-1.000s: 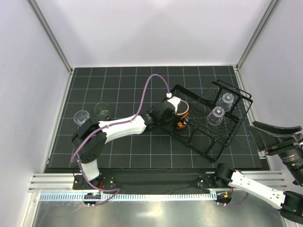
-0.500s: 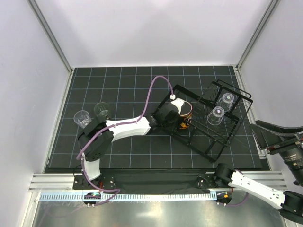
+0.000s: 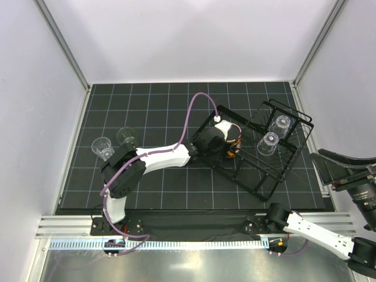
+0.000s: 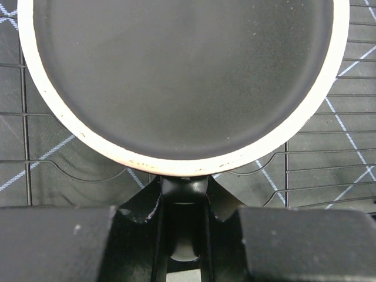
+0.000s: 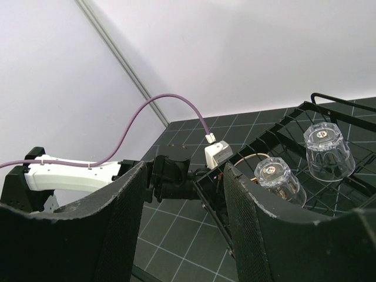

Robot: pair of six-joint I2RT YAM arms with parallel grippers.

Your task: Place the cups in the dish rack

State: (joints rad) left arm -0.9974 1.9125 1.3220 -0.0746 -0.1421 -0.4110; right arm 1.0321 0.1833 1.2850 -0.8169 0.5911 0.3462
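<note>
The mug (image 3: 234,144) lies low inside the left part of the black wire dish rack (image 3: 294,154). My left gripper (image 3: 221,141) is shut on its handle. In the left wrist view the mug's black base with a pale rim (image 4: 182,76) fills the top, and the handle sits between my left gripper's (image 4: 184,200) jaws, above the rack wires (image 4: 329,153). Two clear cups (image 3: 282,124) (image 3: 268,143) stand upside down in the rack's right part. Two more clear cups (image 3: 103,147) (image 3: 125,136) stand on the mat at the left. My right gripper (image 5: 182,223) is open, empty and raised off to the right.
The black gridded mat (image 3: 153,188) is bounded by white walls at the back and sides. A purple cable (image 3: 191,111) arcs over the left arm. The right arm (image 3: 343,164) hangs beyond the mat's right edge. The right wrist view shows the rack (image 5: 329,97) and its two cups (image 5: 276,176).
My left gripper has moved a little right and deeper into the rack with the mug, which has turned so less of it shows from above. The right arm has hardly moved.
</note>
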